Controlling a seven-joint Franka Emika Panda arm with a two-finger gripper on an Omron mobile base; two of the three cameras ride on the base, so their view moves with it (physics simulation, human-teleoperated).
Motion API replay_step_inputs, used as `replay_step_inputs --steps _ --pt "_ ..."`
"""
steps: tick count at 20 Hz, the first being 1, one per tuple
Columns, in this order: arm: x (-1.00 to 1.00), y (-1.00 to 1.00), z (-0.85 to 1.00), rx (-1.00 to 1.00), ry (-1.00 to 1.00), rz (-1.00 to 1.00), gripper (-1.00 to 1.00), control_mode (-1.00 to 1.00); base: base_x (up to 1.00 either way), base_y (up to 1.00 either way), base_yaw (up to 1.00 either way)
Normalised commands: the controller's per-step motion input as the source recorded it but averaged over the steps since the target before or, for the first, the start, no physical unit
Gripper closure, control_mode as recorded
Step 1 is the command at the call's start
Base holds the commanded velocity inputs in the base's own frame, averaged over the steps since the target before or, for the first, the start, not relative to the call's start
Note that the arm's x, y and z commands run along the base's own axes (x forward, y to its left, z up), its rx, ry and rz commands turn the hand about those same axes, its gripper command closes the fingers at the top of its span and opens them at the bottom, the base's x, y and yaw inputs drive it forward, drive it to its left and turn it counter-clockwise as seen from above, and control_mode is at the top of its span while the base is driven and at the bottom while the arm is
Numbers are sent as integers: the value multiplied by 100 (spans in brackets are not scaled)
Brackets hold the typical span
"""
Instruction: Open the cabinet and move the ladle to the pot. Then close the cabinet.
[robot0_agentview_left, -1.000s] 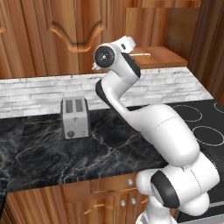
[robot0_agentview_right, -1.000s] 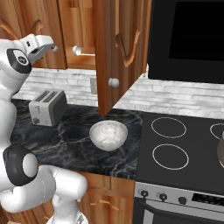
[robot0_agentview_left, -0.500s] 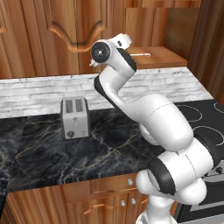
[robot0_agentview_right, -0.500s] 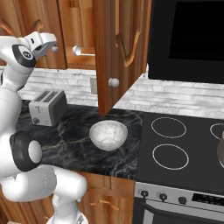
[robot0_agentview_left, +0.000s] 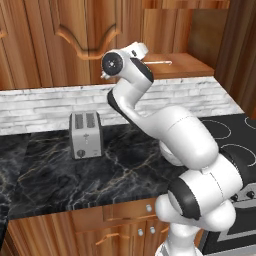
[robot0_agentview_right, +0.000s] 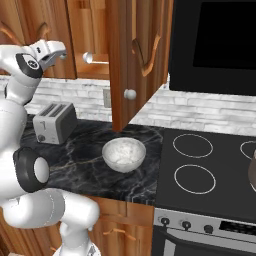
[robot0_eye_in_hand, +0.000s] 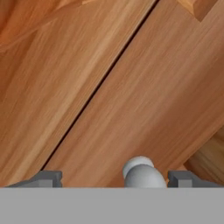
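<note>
The reddish-brown wall cabinet (robot0_agentview_left: 75, 40) has its left door closed, while its right door (robot0_agentview_right: 135, 55) stands swung out over the counter. On the bared shelf lies the slim silvery ladle (robot0_agentview_right: 95, 58), also seen as the ladle (robot0_agentview_left: 157, 63). My gripper (robot0_agentview_left: 140, 50) is raised against the closed left door, left of the ladle. In the hand view the gripper (robot0_eye_in_hand: 116, 179) is open, with that door's round silver knob (robot0_eye_in_hand: 140, 173) between its fingertips. A sliver of the pot (robot0_agentview_right: 253, 172) shows at the stove's right edge.
A silver toaster (robot0_agentview_left: 86, 134) stands on the dark marble counter (robot0_agentview_left: 130, 165) below my hand. A white speckled bowl (robot0_agentview_right: 123, 153) sits under the open door. The black stove (robot0_agentview_right: 200, 170) lies to the right, with a dark microwave (robot0_agentview_right: 215, 45) above it.
The arm has swung its upper links and the hand has resettled against the left door. The jaws stay open. The ladle, the bowl and the toaster have not moved.
</note>
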Motion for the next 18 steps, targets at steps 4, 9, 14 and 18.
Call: replay_step_inputs --steps 4,9,14,18 --pt "36 0 -9 2 0 1 -100 -100 0 0 0" --pt "61 0 -20 1 0 2 100 -100 0 0 0" --pt "76 -1 -29 4 -1 9 100 -100 0 0 0" --pt "99 -14 -37 7 0 9 100 -100 0 0 0"
